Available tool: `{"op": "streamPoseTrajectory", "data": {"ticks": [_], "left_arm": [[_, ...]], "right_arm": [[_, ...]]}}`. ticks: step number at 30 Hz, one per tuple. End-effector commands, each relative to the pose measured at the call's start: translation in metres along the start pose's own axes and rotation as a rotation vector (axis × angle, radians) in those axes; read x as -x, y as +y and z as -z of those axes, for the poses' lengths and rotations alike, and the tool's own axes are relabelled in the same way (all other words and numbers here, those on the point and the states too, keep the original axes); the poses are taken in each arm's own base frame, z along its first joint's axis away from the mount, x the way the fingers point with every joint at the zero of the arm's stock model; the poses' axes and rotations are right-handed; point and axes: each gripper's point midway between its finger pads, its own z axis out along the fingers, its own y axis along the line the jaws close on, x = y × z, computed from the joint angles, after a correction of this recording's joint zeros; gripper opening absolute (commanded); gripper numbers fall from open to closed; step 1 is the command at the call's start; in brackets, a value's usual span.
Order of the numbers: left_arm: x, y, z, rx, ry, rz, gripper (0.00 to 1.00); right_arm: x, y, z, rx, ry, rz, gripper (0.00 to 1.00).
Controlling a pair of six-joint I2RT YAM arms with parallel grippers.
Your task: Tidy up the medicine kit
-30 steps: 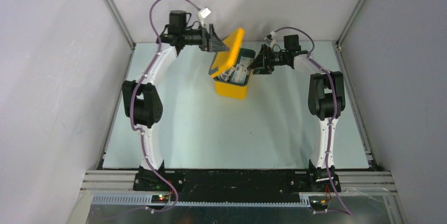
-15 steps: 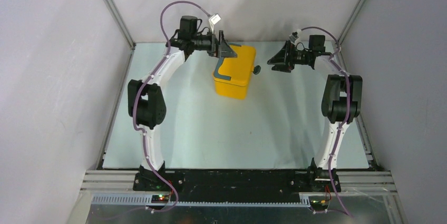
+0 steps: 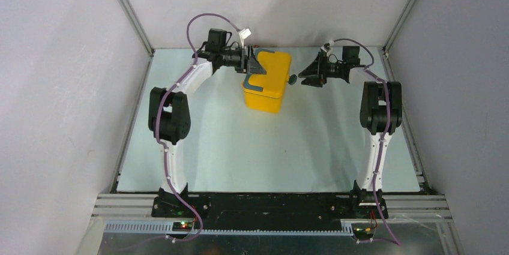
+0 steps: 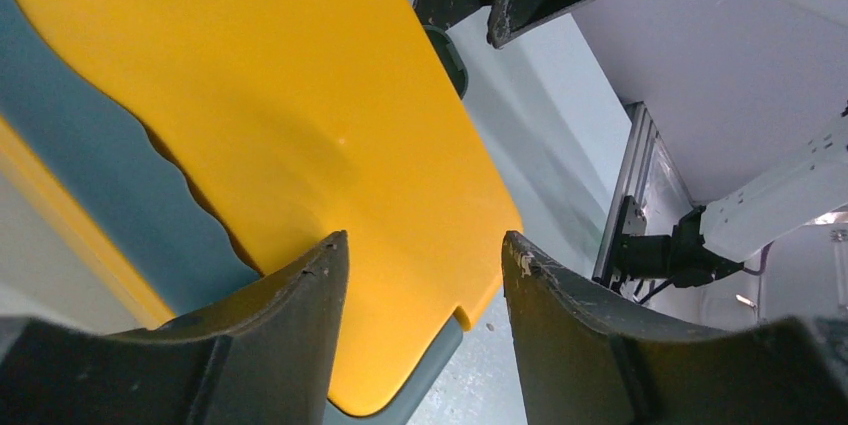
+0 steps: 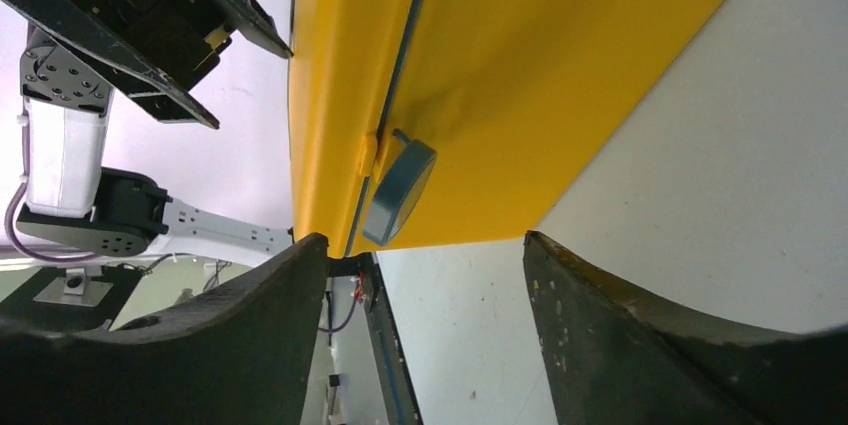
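Note:
The yellow medicine kit (image 3: 267, 84) stands at the back middle of the table with its lid down. Its lid has teal-grey trim (image 4: 120, 195), and a round teal knob (image 5: 400, 190) sticks out of its right side. My left gripper (image 3: 252, 63) is partly open, just over the lid's far left edge; the lid (image 4: 300, 125) fills the left wrist view between the fingers. My right gripper (image 3: 305, 78) is open and empty, just right of the knob, with a small gap. The kit's side (image 5: 560, 75) shows in the right wrist view.
The pale table (image 3: 270, 147) stretches in front of the kit. Grey walls and aluminium frame rails (image 3: 129, 15) close in the back and sides. The arm bases sit on the black rail (image 3: 270, 204) at the near edge.
The lid, held open one second ago, is now down on the kit. The left gripper followed it down. The right gripper pulled out of the box to the right, then came back near the knob.

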Motion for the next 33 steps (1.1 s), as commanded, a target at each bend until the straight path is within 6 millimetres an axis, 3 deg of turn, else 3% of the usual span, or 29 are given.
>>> {"op": "streamPoseTrajectory", "data": {"ticks": [1,2,13,18,26,33], "left_arm": [[-0.013,0.012,-0.01,0.032,0.028,-0.038,0.63],[-0.015,0.015,-0.011,0.045,0.034,-0.035,0.64],[-0.025,0.021,-0.014,0.089,0.063,-0.056,0.66],[-0.029,0.025,-0.017,0.112,0.072,-0.063,0.66],[-0.029,0.026,-0.018,0.112,0.073,-0.061,0.66],[-0.03,0.028,-0.019,0.116,0.075,-0.059,0.66]], "right_arm": [[0.014,0.023,-0.011,0.088,0.016,0.038,0.78],[0.01,0.032,-0.017,0.134,0.044,0.069,0.8],[0.004,0.048,-0.054,0.207,0.129,0.06,0.83],[0.004,0.057,-0.048,0.205,0.123,0.063,0.8],[0.006,0.067,-0.024,0.184,0.086,0.047,0.79],[0.003,0.07,-0.025,0.185,0.088,0.06,0.78]]}}
